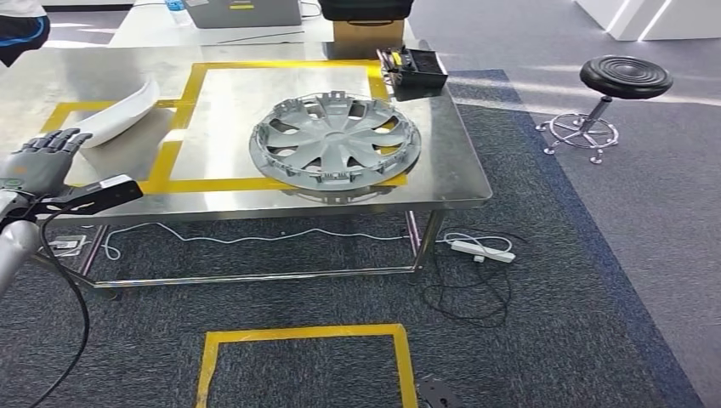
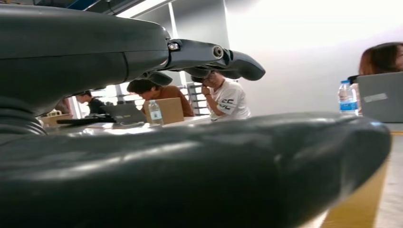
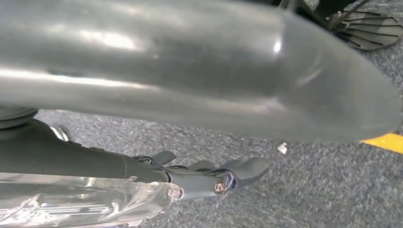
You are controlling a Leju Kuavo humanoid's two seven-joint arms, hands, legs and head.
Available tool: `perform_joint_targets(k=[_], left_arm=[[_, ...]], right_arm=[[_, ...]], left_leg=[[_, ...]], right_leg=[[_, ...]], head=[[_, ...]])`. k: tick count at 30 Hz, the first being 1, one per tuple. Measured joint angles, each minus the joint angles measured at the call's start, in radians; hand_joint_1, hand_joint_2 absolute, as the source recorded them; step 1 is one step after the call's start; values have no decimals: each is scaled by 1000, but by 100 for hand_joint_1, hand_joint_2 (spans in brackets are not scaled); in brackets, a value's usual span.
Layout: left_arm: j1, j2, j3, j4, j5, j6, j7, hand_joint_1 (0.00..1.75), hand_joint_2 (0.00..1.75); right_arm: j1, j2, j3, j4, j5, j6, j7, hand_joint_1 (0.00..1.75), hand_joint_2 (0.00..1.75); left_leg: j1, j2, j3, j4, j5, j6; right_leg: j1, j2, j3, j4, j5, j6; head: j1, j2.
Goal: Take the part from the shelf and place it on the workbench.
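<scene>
The grey hubcap [image 1: 335, 141] lies flat at the desk [image 1: 459, 161] centre — left robot hand [image 1: 38, 161], lower left, open and empty; right robot hand [image 3: 209, 178] grip unclear.

In the head view the left hand [image 1: 38, 161] is cut by the picture's left edge. The white curved panel [image 1: 119, 115] hides part of the yellow tape [image 1: 183, 119]. The left wrist view is largely blocked by the hand's blurred thumb [image 2: 190, 175]. A person [image 2: 382, 59] is cut by that view's right edge.
</scene>
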Motion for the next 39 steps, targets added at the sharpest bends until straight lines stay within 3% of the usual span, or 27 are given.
perform_joint_targets(k=[2, 4, 5, 7, 8, 9, 10, 11, 12, 13, 14, 16, 18, 19, 21, 23, 24, 25, 26, 28, 30, 31, 33, 35, 38, 39], left_arm=[[3, -1, -1, 0, 0, 3, 0, 0, 0], [11, 0, -1, 1, 1, 10, 3, 0, 0], [15, 1, -1, 2, 2, 14, 5, 0, 0], [29, 2, 0, 6, 5, 25, 10, 0, 0], [39, 2, 1, 8, 8, 31, 12, 0, 0], [53, 3, 3, 12, 11, 37, 13, 0, 0], [68, 2, 5, 17, 15, 45, 14, 0, 0], [84, 2, 8, 22, 19, 55, 15, 0, 0], [99, 2, 10, 28, 21, 68, 15, 0, 0], [113, 1, 11, 35, 23, 81, 15, 0, 0], [124, -1, 12, 43, 24, 93, 15, 0, 0], [151, -4, 16, 59, 27, 108, 16, 0, 0], [185, -8, 23, 75, 32, 118, 19, 0, 0], [201, -11, 28, 84, 34, 124, 21, 0, 0], [227, -16, 38, 101, 36, 138, 24, 0, 0], [250, -19, 46, 117, 36, 146, 28, 0, 0], [261, -21, 52, 126, 36, 148, 30, 0, 0], [273, -24, 60, 136, 36, 148, 33, 0, 0], [286, -28, 70, 147, 36, 150, 35, 0, 0], [318, -38, 90, 165, 38, 160, 38, 0, 0], [343, -48, 107, 178, 40, 173, 39, 0, 0], [350, -54, 112, 183, 41, 176, 39, 0, 0], [364, -62, 123, 196, 47, 175, 40, 0, 0], [384, -71, 141, 210, 62, 173, 40, 0, 0], [424, -96, 181, 239, 92, 174, 36, 0, 0], [442, -109, 195, 250, 101, 174, 35, 0, 0]], right_arm=[[-1, 0, 0, 0, -1, 0, -1, 0, 0], [0, 0, 0, 0, -2, -1, -2, 0, 0], [0, 0, 0, 0, -2, -1, -2, 0, 0], [1, 0, 0, 0, -3, -2, -4, 0, 0], [3, 0, 0, 0, -3, -2, -4, 0, 0], [5, 0, 0, 0, -4, -2, -5, 0, 0], [7, 0, 0, 0, -4, -3, -5, 0, 0], [9, 0, 0, 0, -5, -3, -6, 0, 0], [10, 0, 0, 0, -6, -4, -6, 0, 0], [10, -1, 0, 0, -6, -5, -7, 0, 0], [10, -2, 0, 0, -7, -5, -7, 0, 0], [12, -4, 0, -1, -8, -7, -7, 0, 0], [16, -5, 0, -1, -9, -9, -7, 0, 0], [18, -5, 0, -1, -9, -9, -7, 0, 0], [23, -5, 0, -1, -9, -10, -7, 0, 0], [25, -5, 0, -1, -10, -10, -8, 0, 0], [25, -5, 0, -1, -10, -10, -8, 0, 0], [25, -5, 0, -1, -11, -10, -8, 0, 0], [25, -5, 0, -1, -12, -10, -8, 0, 0], [24, -6, 0, -1, -14, -11, -10, 0, 0], [24, -7, 0, -2, -15, -11, -12, 0, 0], [24, -8, 0, -2, -16, -12, -12, 0, 0], [24, -9, -1, -2, -18, -12, -13, 0, 0], [24, -10, -1, -2, -21, -14, -14, 0, 0], [29, -10, -2, -2, -26, -18, -17, 0, 0], [32, -10, -2, -2, -29, -19, -19, 0, 0]], left_leg=[[3, 0, -2, -8, 18, -13], [4, 0, -13, -5, 7, -25], [4, -1, -25, 20, -24, -29], [5, -1, -62, 132, -116, -37], [5, -1, -79, 196, -150, -41], [6, -1, -85, 242, -163, -44], [7, -1, -77, 257, -155, -48], [10, 0, -51, 236, -133, -52], [14, 0, -11, 186, -107, -58], [18, 0, 37, 121, -94, -67], [21, -2, 75, 62, -91, -69], [22, -3, 105, 6, -103, -59], [21, -1, 95, 8, -100, -36], [21, 0, 89, 9, -95, -26], [21, 2, 73, 9, -80, -4], [16, 2, 55, 9, -65, 8], [12, 2, 45, 10, -58, 11], [8, 2, 36, 10, -50, 13], [4, 2, 27, 10, -42, 14], [-4, 2, 13, 10, -28, 14], [-5, 2, 5, 8, -12, 9], [-2, 2, 3, 6, -4, 4], [3, 1, 1, -2, 11, -8], [3, 0, -7, 10, -21, -20], [4, -1, -42, 157, -163, -36], [5, -1, -51, 216, -191, -40]], right_leg=[[4, 0, 1, -23, 6, -4], [1, -2, -8, -38, 31, -16], [-2, -3, -15, -47, 46, -21], [-4, -5, -34, -55, 69, -27], [-5, -5, -46, -55, 79, -28], [-5, -5, -58, -54, 88, -28], [-7, -5, -71, -52, 96, -26], [-10, -5, -82, -49, 103, -22], [-13, -5, -93, -44, 108, -17], [-13, -4, -105, -38, 112, -11], [-12, -4, -115, -31, 116, -4], [-6, -2, -128, -22, 125, 8], [-7, -1, -134, -21, 133, 17], [-8, -2, -140, -12, 121, 22], [-10, -3, -168, 64, 49, 30], [-10, -3, -204, 201, -41, 34], [-9, -3, -212, 254, -64, 33], [-8, -3, -205, 274, -66, 28], [-5, -2, -178, 258, -51, 20], [5, -1, -80, 133, -15, -6], [16, -1, 1, 10, -9, -21], [20, -1, 15, -19, -13, -23], [22, 0, 13, -33, 4, -23], [16, 0, 5, -49, 32, -31], [10, 0, -28, -57, 72, -37], [9, 0, -44, -56, 84, -37]], head=[[2, 0], [1, 0], [-1, 0], [-5, 0], [-5, 0], [-5, 0], [-5, 0], [-5, 0], [-5, 0], [-8, 0], [-12, 0], [-15, 0], [-12, 0], [-11, 0], [-8, 0], [-5, 0], [-4, 0], [-4, 0], [-4, 0], [-4, 0], [-5, 0], [-3, 0], [1, 0], [-1, 0], [-8, 0], [-9, 0]])
